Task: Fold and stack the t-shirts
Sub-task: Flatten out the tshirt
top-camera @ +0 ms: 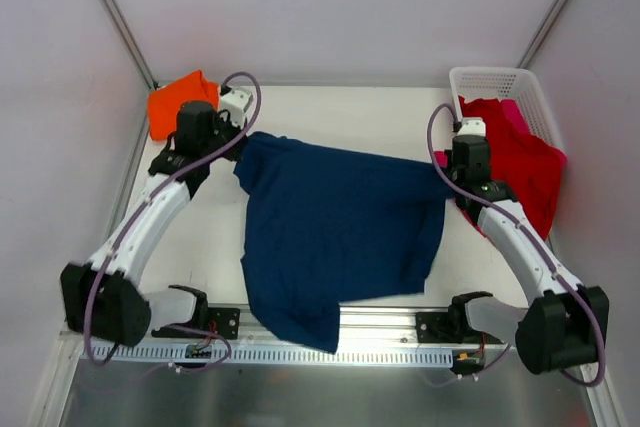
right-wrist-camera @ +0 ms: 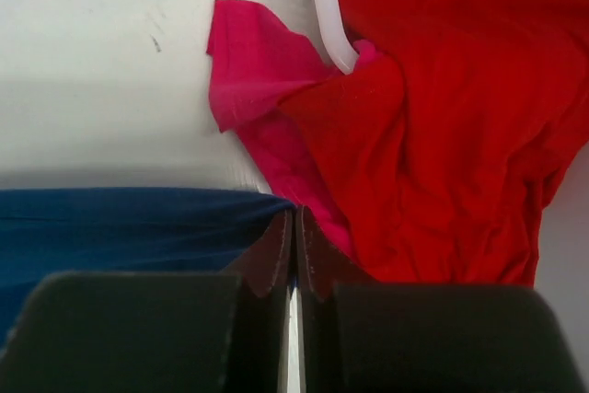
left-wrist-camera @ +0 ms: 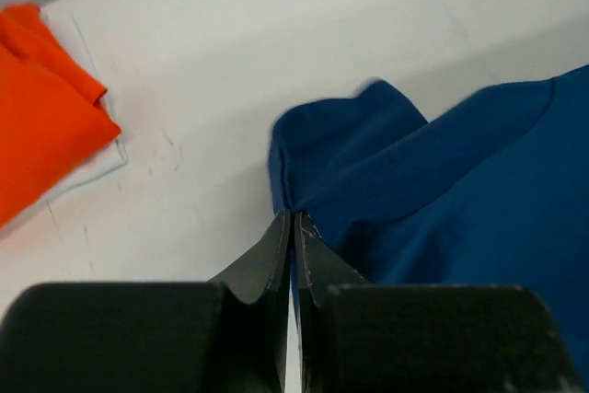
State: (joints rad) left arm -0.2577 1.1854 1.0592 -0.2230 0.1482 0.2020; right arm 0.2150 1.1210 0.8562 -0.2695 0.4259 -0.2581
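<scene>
My left gripper and right gripper each pinch an opposite edge of the soft navy blue cloth t-shirt, stretching it flat, I judge, for folding.

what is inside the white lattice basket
A red t-shirt fills the basket and spills over its rim, a pink t-shirt peeking out beside it. Anything underneath them is covered.
</scene>
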